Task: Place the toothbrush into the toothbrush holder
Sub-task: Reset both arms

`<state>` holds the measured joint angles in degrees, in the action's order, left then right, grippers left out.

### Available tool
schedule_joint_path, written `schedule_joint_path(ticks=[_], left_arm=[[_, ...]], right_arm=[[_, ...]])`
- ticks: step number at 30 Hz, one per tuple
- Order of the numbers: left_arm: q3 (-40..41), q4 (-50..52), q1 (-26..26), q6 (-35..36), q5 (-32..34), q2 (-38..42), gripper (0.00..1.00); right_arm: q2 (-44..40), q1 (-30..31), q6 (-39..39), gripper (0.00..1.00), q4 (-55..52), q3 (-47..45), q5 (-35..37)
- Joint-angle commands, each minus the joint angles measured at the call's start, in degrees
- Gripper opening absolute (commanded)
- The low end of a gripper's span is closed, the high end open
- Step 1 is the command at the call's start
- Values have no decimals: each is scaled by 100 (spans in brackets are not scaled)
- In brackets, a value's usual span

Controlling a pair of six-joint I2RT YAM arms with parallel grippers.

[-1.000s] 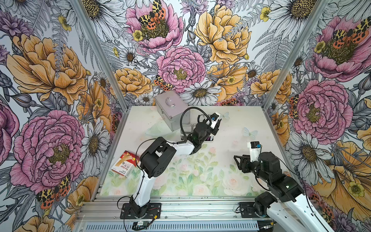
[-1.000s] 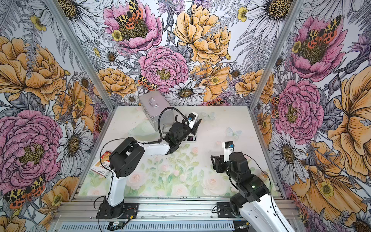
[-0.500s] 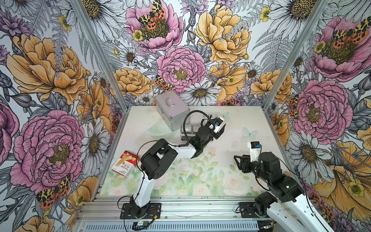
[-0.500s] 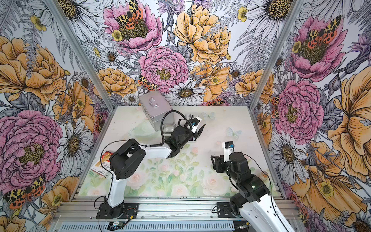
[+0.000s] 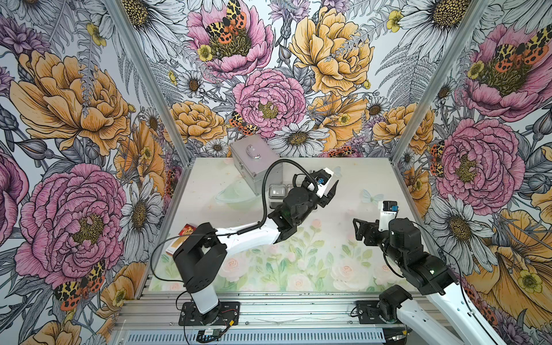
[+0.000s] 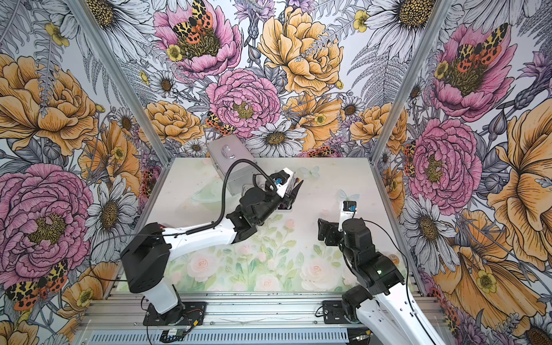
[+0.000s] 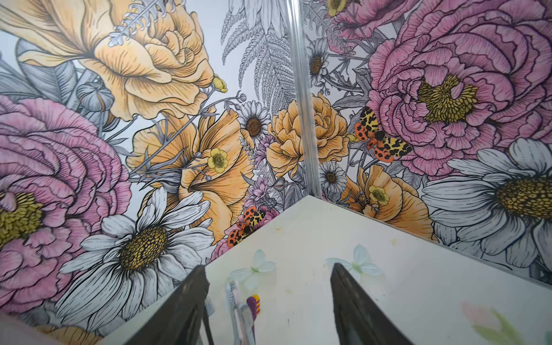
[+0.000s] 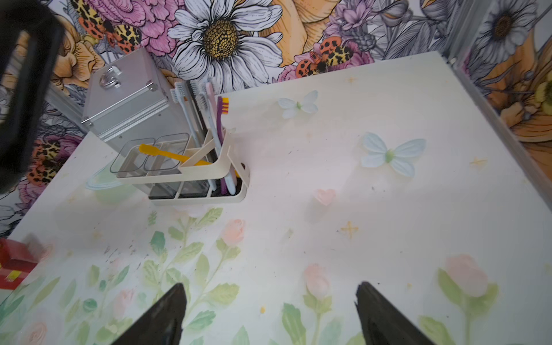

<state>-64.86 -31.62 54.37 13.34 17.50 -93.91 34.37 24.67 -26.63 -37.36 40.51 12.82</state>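
The toothbrush holder (image 8: 191, 200) looks like matt cream plastic, with two glossy cups (image 8: 131, 161). The case (image 8: 131, 101) is brushed silvery metal, and the worktop (image 8: 328, 209) is matt.

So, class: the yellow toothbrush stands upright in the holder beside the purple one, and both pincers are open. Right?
Not quite. The right wrist view shows the yellow toothbrush lying slanted across the clear cups of the toothbrush holder, not upright. The purple toothbrush does stand in the holder, and the left pincer and right pincer are open.
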Motion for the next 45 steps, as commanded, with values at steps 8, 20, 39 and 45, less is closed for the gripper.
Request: schedule_joint_path(ticks=[8, 20, 39, 45], left_arm=[[2179, 2153, -687, -1290, 1502, 2564, 67], [4199, 753, -2835, -780, 1685, 3727, 90], [4996, -3468, -5421, -1534, -275, 562, 99], [4643, -2779, -5424, -1519, -347, 553, 99]], right_arm=[[381, -41, 122, 97, 657, -111, 1450], [1252, -112, 419, 99, 3077, -1447, 2457], [4168, -1605, 2156, 100, 7502, -1816, 1954], [5079, -2024, 2090, 97, 7954, -1502, 1272]])
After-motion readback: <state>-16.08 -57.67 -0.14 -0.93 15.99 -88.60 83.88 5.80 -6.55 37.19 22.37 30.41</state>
